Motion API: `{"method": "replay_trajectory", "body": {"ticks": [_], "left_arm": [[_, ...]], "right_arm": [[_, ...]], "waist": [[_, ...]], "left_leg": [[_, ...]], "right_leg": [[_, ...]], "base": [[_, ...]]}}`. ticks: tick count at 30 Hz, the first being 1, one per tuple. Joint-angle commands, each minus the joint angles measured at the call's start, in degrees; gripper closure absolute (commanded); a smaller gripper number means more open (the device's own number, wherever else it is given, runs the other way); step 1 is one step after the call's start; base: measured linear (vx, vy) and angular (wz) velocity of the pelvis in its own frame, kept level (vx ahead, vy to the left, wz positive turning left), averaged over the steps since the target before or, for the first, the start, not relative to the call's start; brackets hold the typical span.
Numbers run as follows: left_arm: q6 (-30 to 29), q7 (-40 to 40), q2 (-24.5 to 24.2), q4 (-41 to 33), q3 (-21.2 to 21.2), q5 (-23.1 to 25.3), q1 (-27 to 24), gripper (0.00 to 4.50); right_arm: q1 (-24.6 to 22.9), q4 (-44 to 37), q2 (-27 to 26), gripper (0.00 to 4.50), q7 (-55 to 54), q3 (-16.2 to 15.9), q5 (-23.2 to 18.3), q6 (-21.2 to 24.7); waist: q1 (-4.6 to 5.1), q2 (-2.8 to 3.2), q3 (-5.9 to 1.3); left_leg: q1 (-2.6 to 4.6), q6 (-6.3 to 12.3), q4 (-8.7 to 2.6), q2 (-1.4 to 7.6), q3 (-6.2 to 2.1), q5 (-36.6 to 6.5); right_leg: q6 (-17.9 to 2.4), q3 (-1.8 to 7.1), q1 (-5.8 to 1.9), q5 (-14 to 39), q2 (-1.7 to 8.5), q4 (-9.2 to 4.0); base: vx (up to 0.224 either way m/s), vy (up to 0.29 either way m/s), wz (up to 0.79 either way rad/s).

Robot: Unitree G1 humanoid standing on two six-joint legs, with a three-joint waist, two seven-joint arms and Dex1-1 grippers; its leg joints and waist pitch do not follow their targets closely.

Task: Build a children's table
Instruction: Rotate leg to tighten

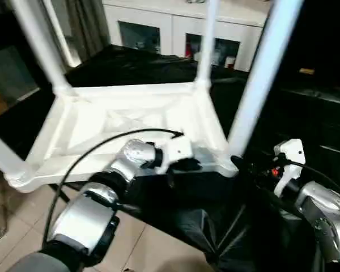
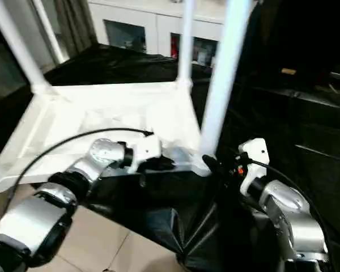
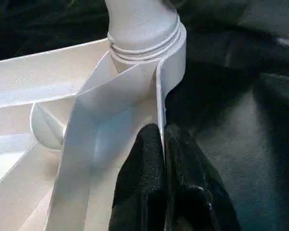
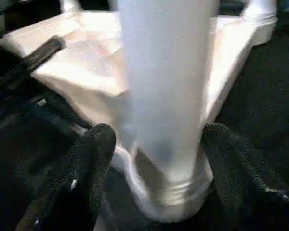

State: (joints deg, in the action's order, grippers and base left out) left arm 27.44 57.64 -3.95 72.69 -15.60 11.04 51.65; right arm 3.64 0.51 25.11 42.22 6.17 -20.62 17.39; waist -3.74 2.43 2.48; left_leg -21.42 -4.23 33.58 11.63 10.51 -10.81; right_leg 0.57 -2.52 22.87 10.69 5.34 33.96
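Four white tubular legs rise from the corner sockets of the children's table top (image 1: 130,122), which lies upside down with its ribbed underside facing up on a surface draped in black cloth (image 1: 136,65). The near right leg (image 1: 263,73) stands upright in its socket at the corner closest to the robot's right side, the far right leg (image 1: 207,39) stands behind it, the far left leg (image 1: 37,42) leans up at the back left, and the near left leg (image 1: 0,153) slants out at the picture's left edge.

The left gripper (image 3: 163,144) is clenched on the thin near edge wall of the top, just short of the near right socket; its two black fingers (image 3: 142,163) press together with the plastic rim between them. The right gripper (image 4: 156,144) sits at the base of the near right leg with its black fingers (image 4: 94,154) spread wide, one on each side of the tube and apart from it, so it grips nothing.

Silver forearms reach in from below, a black cable (image 1: 102,144) looping over the left one. Behind the cloth stands a white cabinet (image 1: 175,28) with glass doors. Pale floor tiles (image 1: 22,209) show beneath the left arm.
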Motion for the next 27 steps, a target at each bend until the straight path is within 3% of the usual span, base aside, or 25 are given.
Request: {"method": "replay_trajectory", "body": {"ticks": [1,3,9,13,16,17,18,19,20,22,23,24,25,27], "left_arm": [[1.7,-1.1,0.7,-0.6,1.5,-1.0,1.9,4.5],[1.4,-0.5,0.6,-0.5,2.5,-2.1,2.3,4.05],[0.0,4.8,-0.2,-2.1,6.0,-6.7,2.2,3.61],[-3.5,8.6,-1.4,-4.9,8.0,-9.6,1.6,3.44],[-11.6,13.9,-5.5,-13.0,8.7,-12.3,-1.9,3.12],[-11.6,13.9,-5.5,-13.0,8.7,-12.3,-1.9,3.06],[-19.3,17.8,-9.1,-22.4,7.9,-14.0,-6.5,2.99],[-22.1,19.1,-10.4,-26.0,7.5,-14.5,-8.2,2.99],[-25.9,20.8,-12.2,-30.5,6.9,-15.1,-10.4,2.85],[-38.5,24.5,-21.0,-48.3,4.5,-14.9,-20.9,2.7],[-39.7,24.6,-22.2,-50.3,4.3,-14.6,-22.2,2.63],[-41.1,24.6,-23.4,-53.0,4.4,-14.7,-24.1,2.6],[-41.4,24.5,-23.6,-53.5,4.4,-14.7,-24.5,2.53],[-43.8,23.6,-25.2,-57.7,5.1,-15.0,-27.7,2.29]], "right_arm": [[-1.3,-2.8,1.5,1.32,2.6,-0.2,-1.4,1.2],[-2.2,-3.9,2.5,1.33,3.9,-0.4,-1.8,1.6],[-3.4,-5.3,4.8,1.33,4.4,-0.1,-1.0,1.5],[-3.8,-6.0,6.7,1.33,4.9,1.7,-1.8,2.2],[-5.7,-10.9,8.1,1.33,7.2,2.8,-5.4,5.6],[-5.7,-10.9,8.1,1.33,7.2,2.8,-5.4,5.6],[-6.5,-13.0,7.8,1.33,7.6,1.6,-6.6,6.8],[-6.6,-13.5,7.6,1.33,7.6,1.0,-6.9,7.1],[-6.8,-13.9,7.3,1.33,7.6,0.3,-7.2,7.4],[-6.8,-15.0,4.5,1.33,6.6,-3.4,-7.9,8.1],[-6.7,-15.0,4.0,1.33,6.5,-3.8,-8.0,8.2],[-6.6,-14.9,3.5,1.33,6.3,-4.6,-7.5,8.2],[-6.5,-14.8,3.4,1.33,6.1,-4.8,-7.3,8.2],[-5.6,-14.0,1.7,1.33,4.8,-6.1,-5.9,8.0]], "waist": [[0.09,-0.82,-3.63],[0.14,-0.88,-3.58],[-0.09,-0.98,-3.34],[0.02,-0.99,-3.42],[-0.16,-0.82,-3.45],[-0.23,-0.75,-3.4],[-0.12,-0.42,-3.5],[0.02,-0.57,-3.48],[0.24,-0.3,-3.48],[0.64,-0.26,-3.34],[1.26,0.1,-3.08],[1.64,-0.59,-2.88],[1.4,-0.17,-3.07],[0.88,-0.13,-2.45]], "left_leg": [[0.59,5.84,-3.48,1.33,-0.32,-9.9],[0.46,6.37,-3.33,1.1,-0.25,-9.6],[0.34,6.36,-3.39,1.13,-0.2,-9.4],[0.35,6.55,-3.26,1.05,-0.15,-9.1],[0.24,7.24,-3.31,1.26,-0.15,-8.1],[0.18,7.66,-3.29,1.32,-0.14,-7.9],[0.35,7.44,-3.4,1.49,-0.19,-8.0],[0.2,7.35,-3.57,1.67,-0.27,-7.5],[0.28,7.35,-3.65,1.75,-0.27,-7.3],[0.51,6.48,-3.85,1.8,-0.08,-9.0],[0.37,5.58,-4.35,1.99,-0.25,-10.4],[0.82,4.53,-4.24,1.63,0.07,-13.1],[1.2,3.67,-4.24,1.77,-0.1,-13.6],[1.84,2.06,-4.61,1.87,0.29,-16.5]], "right_leg": [[-15.8,1.58,-3.56,1.9,2.54,-3.44],[-15.1,1.48,-3.54,2.8,2.52,-3.6],[-15.1,1.41,-3.29,6.0,2.53,-3.8],[-14.9,1.39,-3.3,6.2,2.47,-3.7],[-15.2,1.38,-3.51,4.6,2.36,-3.3],[-15.3,1.35,-3.39,4.4,2.33,-3.23],[-15.7,1.34,-3.4,4.3,2.38,-3.09],[-16.0,1.39,-3.59,3.5,2.4,-2.89],[-16.2,1.38,-3.38,3.4,2.35,-2.78],[-16.0,1.44,-2.87,6.5,2.12,-3.08],[-15.4,1.5,-2.64,8.4,2.11,-3.1],[-14.4,1.53,-2.1,12.2,1.71,-3.83],[-14.3,1.66,-2.14,13.1,1.93,-3.62],[-13.1,1.86,-1.24,17.8,1.78,-4.47]], "base": [[0.0,0.0,0.0],[0.0,0.0,0.0],[0.0,0.0,0.0],[0.0,0.0,0.0],[0.0,0.0,0.0],[0.0,0.0,0.0],[0.0,0.0,0.0],[0.0,0.0,0.0],[0.0,0.0,0.0],[0.0,0.0,0.0],[0.0,0.0,0.0],[0.0,0.0,0.0],[0.0,0.0,0.0],[0.0,0.0,0.0]]}}
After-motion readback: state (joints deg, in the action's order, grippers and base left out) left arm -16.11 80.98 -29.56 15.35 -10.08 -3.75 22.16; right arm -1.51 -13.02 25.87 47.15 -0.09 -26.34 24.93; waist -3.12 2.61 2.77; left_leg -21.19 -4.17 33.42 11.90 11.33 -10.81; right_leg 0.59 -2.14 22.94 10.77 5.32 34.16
